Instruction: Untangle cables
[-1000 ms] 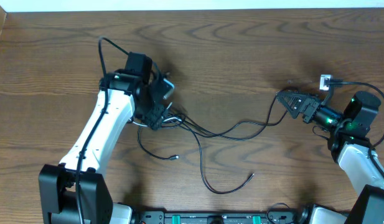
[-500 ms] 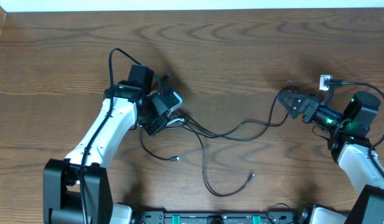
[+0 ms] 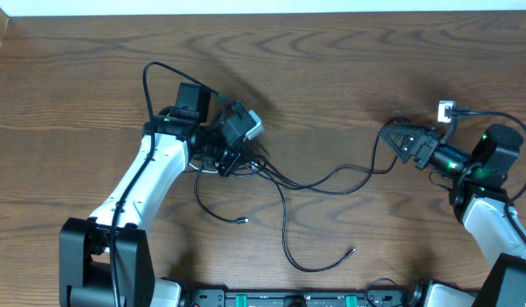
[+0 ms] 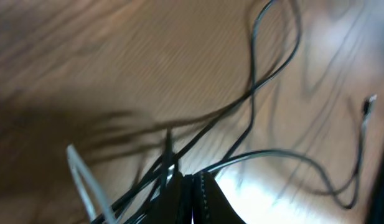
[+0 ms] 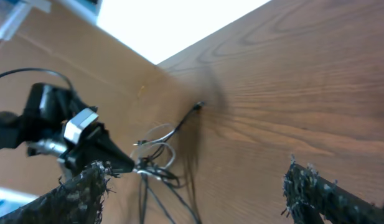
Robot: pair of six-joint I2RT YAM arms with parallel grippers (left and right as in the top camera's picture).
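- The wooden table [image 3: 331, 68] lay under everything; its grain ran side to side.
- The left arm [image 3: 147, 175] reached in toward the middle; the right arm [image 3: 493, 170] stood at the far right.
- The black cables [image 3: 331, 183] bunched left of centre and trailed rightward; two plug ends [image 3: 243, 220] lay loose near the front.
- The left gripper [image 3: 235, 160] was pinched closed on that bunch.
- The right gripper [image 3: 395, 141] had its fingers spread wide, holding nothing.
- A white cable [image 4: 79, 174] looped beside the closed fingers.

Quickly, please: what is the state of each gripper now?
Left gripper: closed, pinching the black cables.
Right gripper: open, holding nothing.
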